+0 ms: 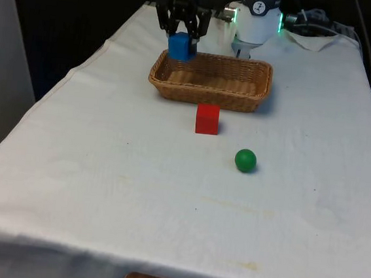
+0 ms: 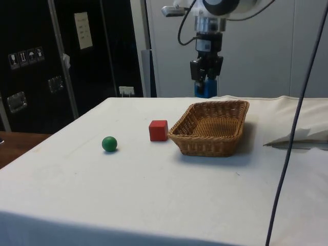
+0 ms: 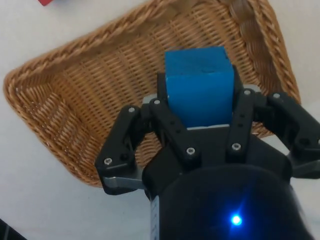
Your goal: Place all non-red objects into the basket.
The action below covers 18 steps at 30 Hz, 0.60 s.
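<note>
My gripper [image 1: 180, 45] is shut on a blue block [image 1: 179, 47] and holds it in the air over the wicker basket [image 1: 243, 90], above the end at the front view's left. From the side, the blue block [image 2: 204, 91] hangs just beyond the basket's [image 2: 211, 128] far rim under the gripper [image 2: 206, 87]. In the wrist view the blue block [image 3: 199, 90] sits between the fingers of the gripper [image 3: 199, 107], with the basket's [image 3: 90, 90] woven floor below. A red cube [image 1: 207, 119] stands on the cloth just in front of the basket. A green ball [image 1: 245, 160] lies nearer the camera.
Crumpled white cloth and cables [image 1: 321, 30] lie at the far end on the front view's right. The red cube [image 2: 158, 130] stands clear of the basket's wall. Open cloth [image 1: 134, 193] spreads in front of the ball and cube.
</note>
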{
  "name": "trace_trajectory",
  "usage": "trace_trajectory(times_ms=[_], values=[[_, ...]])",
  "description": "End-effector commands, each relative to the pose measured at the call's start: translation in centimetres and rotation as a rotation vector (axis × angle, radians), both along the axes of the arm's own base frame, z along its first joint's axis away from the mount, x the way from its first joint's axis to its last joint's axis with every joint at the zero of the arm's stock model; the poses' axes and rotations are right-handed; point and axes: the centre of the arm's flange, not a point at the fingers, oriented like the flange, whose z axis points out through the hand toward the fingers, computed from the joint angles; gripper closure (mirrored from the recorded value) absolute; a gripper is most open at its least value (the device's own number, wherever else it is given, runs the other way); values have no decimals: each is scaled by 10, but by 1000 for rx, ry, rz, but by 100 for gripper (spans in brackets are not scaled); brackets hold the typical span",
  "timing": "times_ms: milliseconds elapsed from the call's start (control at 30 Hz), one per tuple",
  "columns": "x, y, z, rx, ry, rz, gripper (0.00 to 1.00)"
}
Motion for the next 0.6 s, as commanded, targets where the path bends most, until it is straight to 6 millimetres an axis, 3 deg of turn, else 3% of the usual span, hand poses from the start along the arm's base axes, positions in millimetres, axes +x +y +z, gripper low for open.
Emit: trace_trajectory(times_ms=[0,567], values=[[-8,2,-6,-12,-7,2,98],[-47,28,-44,-14,-14,4,98]])
